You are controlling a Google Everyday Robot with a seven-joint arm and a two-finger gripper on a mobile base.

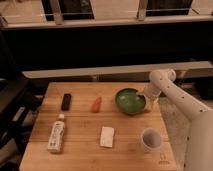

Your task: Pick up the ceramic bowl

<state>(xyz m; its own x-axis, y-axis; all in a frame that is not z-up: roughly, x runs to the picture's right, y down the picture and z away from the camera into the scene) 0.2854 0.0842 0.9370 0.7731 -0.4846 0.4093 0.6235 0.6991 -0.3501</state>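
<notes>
The ceramic bowl (pixel 131 100) is round, glossy green with a paler inside, and sits on the wooden table (pixel 80 127) toward its far right. My gripper (pixel 148 99) hangs from the white arm at the bowl's right rim, close against it. The arm comes in from the right edge of the view.
A small white cup (pixel 150 139) stands near the table's front right. A white block (pixel 107 136) lies front centre, a bottle (pixel 57 136) front left, an orange item (pixel 96 104) and a black item (pixel 66 101) further back. A dark bench runs behind the table.
</notes>
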